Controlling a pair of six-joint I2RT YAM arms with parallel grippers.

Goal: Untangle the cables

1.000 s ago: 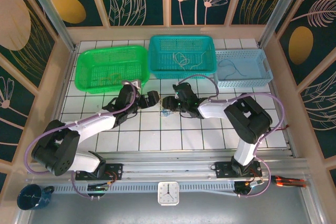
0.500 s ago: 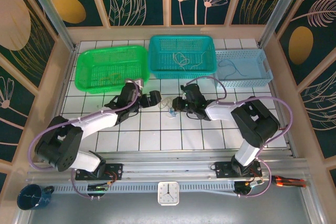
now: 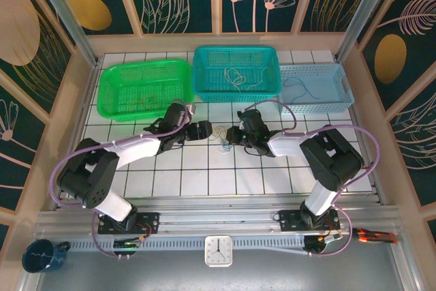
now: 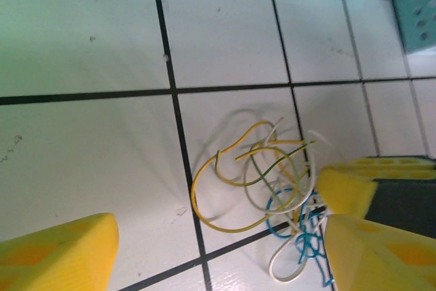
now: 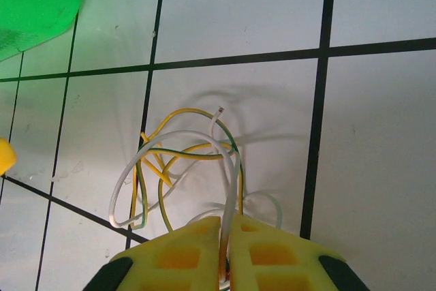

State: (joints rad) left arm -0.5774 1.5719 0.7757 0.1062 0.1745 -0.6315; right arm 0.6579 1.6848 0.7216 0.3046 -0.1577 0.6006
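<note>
Between the two hands, on the white tiles of the bench, the cables lie as one loose knot of yellow, white, green and blue loops crossing one another. The right hand is clenched on the near end of the knot, with a white strand pinched between its fingers. The left hand stands released, its fingers wide apart and the knot lying ahead of them.

We judge three hazards:
- If the left hand closes on several strands at once, a pull tightens the knot instead of opening it.
- If the pull is abrupt, the thin white strand slips from the right hand.
- If only one hand moves, the whole knot drags across the tiles.
</note>
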